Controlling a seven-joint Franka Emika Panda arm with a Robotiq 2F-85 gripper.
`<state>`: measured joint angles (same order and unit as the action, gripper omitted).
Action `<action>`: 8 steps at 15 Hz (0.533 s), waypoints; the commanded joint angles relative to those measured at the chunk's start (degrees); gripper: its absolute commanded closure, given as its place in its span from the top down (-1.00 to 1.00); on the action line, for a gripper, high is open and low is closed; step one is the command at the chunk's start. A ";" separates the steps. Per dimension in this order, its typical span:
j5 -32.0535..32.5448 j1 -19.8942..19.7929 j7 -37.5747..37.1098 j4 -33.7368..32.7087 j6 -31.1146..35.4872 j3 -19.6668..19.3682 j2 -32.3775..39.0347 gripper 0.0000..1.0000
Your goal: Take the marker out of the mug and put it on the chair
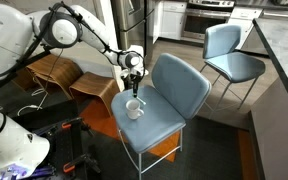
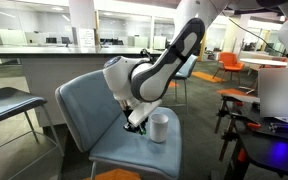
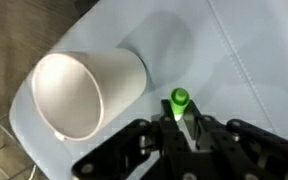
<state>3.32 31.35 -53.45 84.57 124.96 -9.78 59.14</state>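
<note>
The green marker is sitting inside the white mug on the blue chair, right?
Not quite. The marker is outside the mug: the gripper holds it beside the mug, as the wrist view shows. The mug does stand on the blue chair.

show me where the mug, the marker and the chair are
mug [image 3: 74,95], wrist view, inside its open mouth
marker [image 3: 180,98], wrist view, on its green end
chair [image 1: 179,85], an exterior view, on the padded backrest
</note>
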 commanded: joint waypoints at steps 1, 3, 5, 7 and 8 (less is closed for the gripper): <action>0.73 -2.45 -0.14 -5.58 -4.19 2.99 2.53 -0.91; 0.29 -3.22 0.34 -7.38 -4.25 4.16 3.62 -0.91; 0.26 -3.64 0.24 -9.36 -4.94 4.74 5.07 -0.91; 0.08 -4.11 0.51 -10.95 -5.33 5.27 6.27 -0.91; 0.05 -4.32 0.84 -11.69 -5.29 5.59 6.79 -0.88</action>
<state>3.31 28.36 -53.34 76.95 122.70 -5.66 63.88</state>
